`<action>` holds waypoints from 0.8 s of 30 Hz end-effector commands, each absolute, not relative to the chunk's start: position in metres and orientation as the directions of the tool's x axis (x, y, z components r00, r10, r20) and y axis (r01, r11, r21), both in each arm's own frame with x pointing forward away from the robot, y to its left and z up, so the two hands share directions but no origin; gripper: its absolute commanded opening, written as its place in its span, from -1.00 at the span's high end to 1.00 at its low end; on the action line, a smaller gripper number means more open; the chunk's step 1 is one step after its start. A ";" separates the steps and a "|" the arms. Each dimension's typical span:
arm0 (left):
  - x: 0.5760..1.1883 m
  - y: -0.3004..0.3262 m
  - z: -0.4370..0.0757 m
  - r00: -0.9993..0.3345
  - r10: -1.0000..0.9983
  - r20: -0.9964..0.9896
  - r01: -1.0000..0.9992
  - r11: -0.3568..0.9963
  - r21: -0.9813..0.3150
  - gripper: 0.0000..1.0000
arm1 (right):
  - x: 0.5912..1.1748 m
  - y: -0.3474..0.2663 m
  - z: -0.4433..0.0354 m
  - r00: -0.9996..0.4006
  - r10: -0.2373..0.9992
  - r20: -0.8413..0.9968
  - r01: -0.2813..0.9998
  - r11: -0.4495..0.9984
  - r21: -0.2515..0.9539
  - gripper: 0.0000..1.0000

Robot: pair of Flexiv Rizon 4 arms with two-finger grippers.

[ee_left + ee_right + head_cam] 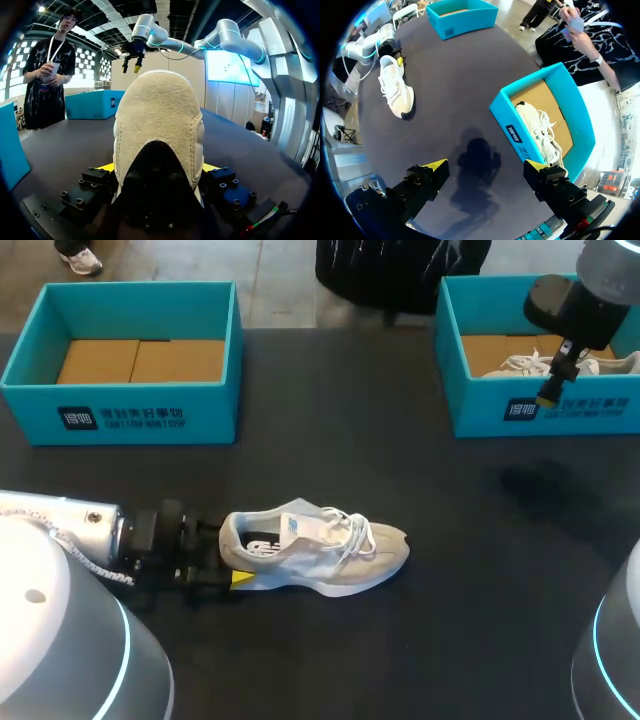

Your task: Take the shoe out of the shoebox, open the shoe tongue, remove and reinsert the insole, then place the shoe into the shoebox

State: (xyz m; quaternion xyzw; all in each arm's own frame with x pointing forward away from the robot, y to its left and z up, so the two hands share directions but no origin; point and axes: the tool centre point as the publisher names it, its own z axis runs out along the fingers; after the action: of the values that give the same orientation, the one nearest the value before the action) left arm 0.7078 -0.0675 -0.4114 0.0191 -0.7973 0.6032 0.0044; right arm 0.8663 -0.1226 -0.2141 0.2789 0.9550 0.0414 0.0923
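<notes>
Left gripper (235, 555) pinches heel of shoe (320, 545) near table's front-left edge: grip firm, sole flat. Right gripper (486, 166) spread wide over desk just in front of right shoebox (480, 412); bring to laces, lift tongue gently.

Dark matte desk (450, 620) before me. Left shoebox (140, 415), teal, open, sits at far edge on my left, brown cardboard floor showing. Right shoebox (480, 405), same teal, open, sits at far edge on my right. White shoe (330, 555) stands on its sole on desk, nearer me, left of middle, toe toward my right, well apart from both boxes.
</notes>
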 end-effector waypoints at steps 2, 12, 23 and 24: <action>0.706 -0.068 -0.411 -0.999 -0.029 0.029 -0.035 0.273 -0.961 1.00 | 0.867 -0.110 -0.216 -0.783 0.606 -0.140 0.588 0.795 0.153 -1.00; 0.706 -0.068 -0.411 -0.999 -0.029 0.029 -0.035 0.273 -0.961 1.00 | 0.860 -0.059 -0.221 -0.588 0.800 -0.119 0.782 0.600 0.170 -1.00; 0.706 -0.068 -0.411 -0.999 -0.029 0.029 -0.035 0.273 -0.961 1.00 | 0.834 0.002 -0.216 -0.455 0.884 -0.106 0.879 0.465 0.108 -1.00; 0.706 -0.068 -0.411 -0.999 -0.029 0.029 -0.035 0.273 -0.961 1.00 | 0.831 0.007 -0.217 -0.444 0.890 -0.104 0.884 0.454 0.108 -1.00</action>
State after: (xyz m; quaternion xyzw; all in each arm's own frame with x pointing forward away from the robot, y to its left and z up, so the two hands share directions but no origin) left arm 0.7076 -0.0677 -0.4113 0.0194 -0.7973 0.6033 0.0041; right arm 0.8299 -0.0086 -0.2156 0.5158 0.8529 0.0432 0.0686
